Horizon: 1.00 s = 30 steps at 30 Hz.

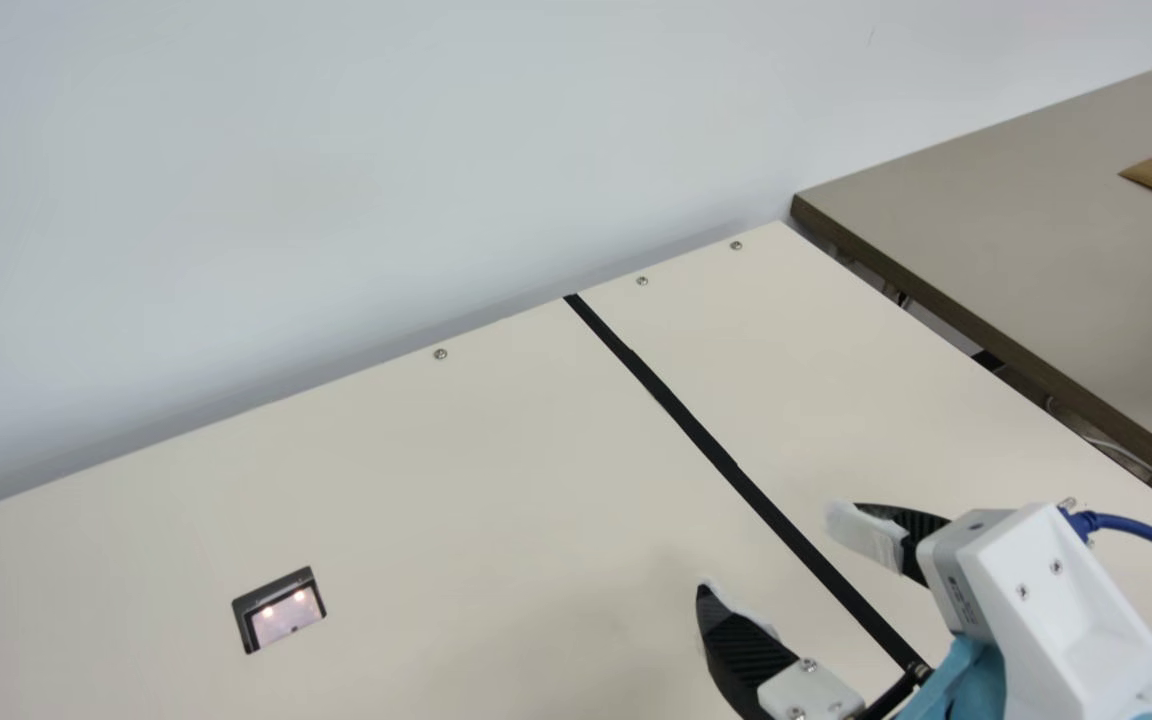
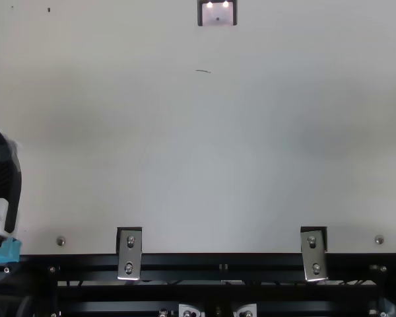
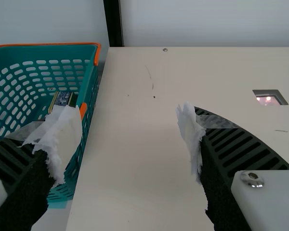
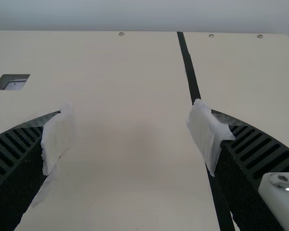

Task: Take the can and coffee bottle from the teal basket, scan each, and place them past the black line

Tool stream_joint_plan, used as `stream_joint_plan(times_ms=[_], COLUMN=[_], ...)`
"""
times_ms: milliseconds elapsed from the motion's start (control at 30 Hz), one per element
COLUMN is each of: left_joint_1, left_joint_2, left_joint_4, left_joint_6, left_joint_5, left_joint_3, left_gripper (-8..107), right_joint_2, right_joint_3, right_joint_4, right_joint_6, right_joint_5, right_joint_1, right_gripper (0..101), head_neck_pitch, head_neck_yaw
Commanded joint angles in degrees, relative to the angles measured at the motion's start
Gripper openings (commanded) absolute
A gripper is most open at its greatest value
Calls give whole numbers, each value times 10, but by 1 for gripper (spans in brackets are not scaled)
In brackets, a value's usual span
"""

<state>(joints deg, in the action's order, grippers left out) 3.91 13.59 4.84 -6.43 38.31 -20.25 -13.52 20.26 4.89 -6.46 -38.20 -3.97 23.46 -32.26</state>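
Table (image 1: pixel 436 480) has one scanner (image 1: pixel 286 615), one black line (image 1: pixel 681 409), one basket (image 3: pixel 33 52) alongside.

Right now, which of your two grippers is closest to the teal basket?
My left gripper: it hangs open near the teal basket, while my right gripper is over by the black line.

Four views of one cream table (image 1: pixel 456 500); all share the scanner window (image 1: pixel 284 618).
Main: from the neck, looks slantwise down, turned rightward, toward the wall (image 1: pixel 336 150) and black line (image 1: pixel 676 408). Top: fixed overhead, looks steeply down; black frame rail (image 2: pixel 185 262) at the bottom. Left wrist: close above the table, faces the wall, teal basket (image 3: pixel 90 86) near. Right wrist: likewise close, faces the wall, shares the black line with main.
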Motion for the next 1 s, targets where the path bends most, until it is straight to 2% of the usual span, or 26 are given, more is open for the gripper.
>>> stream_joint_plan(times_ms=[0, 700, 800, 967], left_joint_1=[0, 0, 0, 0], left_joint_2=[0, 0, 0, 0], left_joint_4=[0, 0, 0, 0], left_joint_6=[0, 0, 0, 0], left_joint_5=[0, 0, 0, 0], left_joint_3=[0, 0, 0, 0], left_gripper=[90, 90, 90, 90], right_joint_2=[0, -1, -13, -42], right_joint_3=[0, 2, 26, 107], right_joint_4=[0, -1, -2, 2], right_joint_6=[0, 1, 2, 2], right_joint_5=[0, 0, 1, -21], right_joint_1=[0, 1, 1, 5], right_gripper=[101, 101, 101, 101], head_neck_pitch=[15, 15, 15, 15], head_neck_yaw=[-9, -9, -9, -9])
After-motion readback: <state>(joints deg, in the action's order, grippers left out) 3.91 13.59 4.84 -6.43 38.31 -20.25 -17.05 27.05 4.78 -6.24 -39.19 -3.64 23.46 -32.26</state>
